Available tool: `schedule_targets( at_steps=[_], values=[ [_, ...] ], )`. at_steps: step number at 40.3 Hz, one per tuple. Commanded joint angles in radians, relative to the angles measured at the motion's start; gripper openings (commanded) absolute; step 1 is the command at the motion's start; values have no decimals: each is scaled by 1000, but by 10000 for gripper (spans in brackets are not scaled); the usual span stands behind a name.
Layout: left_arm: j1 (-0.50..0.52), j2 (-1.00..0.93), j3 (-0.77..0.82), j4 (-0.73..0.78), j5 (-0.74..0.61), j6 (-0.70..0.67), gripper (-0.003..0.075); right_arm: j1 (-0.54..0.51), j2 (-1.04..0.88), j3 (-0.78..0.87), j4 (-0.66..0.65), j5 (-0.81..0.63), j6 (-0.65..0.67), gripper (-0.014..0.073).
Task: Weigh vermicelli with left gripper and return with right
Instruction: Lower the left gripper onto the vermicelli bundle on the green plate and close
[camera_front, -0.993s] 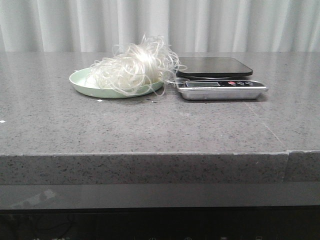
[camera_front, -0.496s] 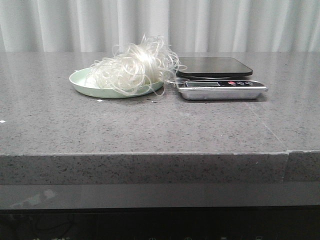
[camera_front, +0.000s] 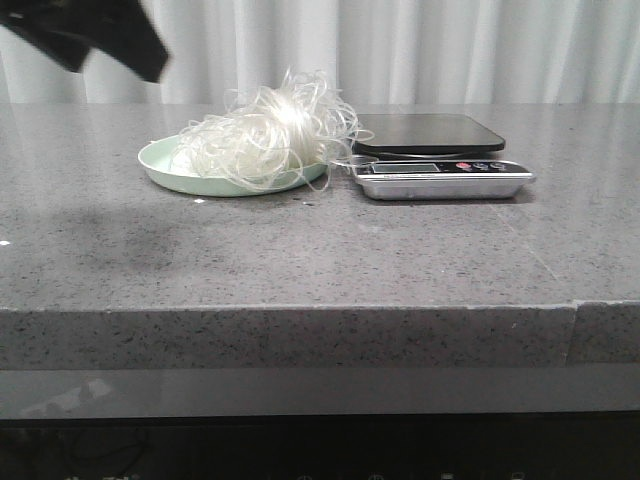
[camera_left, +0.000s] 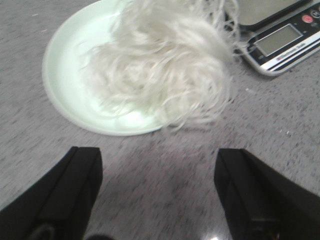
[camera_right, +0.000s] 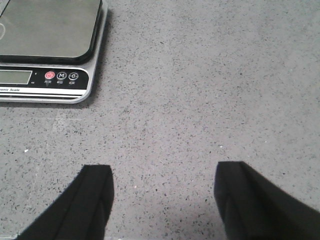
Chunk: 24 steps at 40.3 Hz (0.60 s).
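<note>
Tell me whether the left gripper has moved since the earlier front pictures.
Yes. The left gripper, absent from the front view before, has come in at the upper left, above and left of the plate, jaws open.

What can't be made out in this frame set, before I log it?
- Scale readout: display blank or too faint in the right wrist view, too small in the front view.
- Left end effector: cut off by the front view's top edge and blurred.
- Plate centre: covered by the vermicelli, itself motion-blurred in the left wrist view.
- Right end effector: absent from the front view.
</note>
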Motion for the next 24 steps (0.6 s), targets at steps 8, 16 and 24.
schedule_targets(
  at_steps=[8,16,24],
  values=[
    [-65,207,-216,2,-90,3,552,-3,5,-35,-9,-57,-4,549],
    [-69,340,-307,30,-124,3,552,-3,5,-35,-9,-57,-4,549],
    [-69,382,-326,56,-126,3,475,-3,5,-35,-9,-57,-4,549]
  ],
)
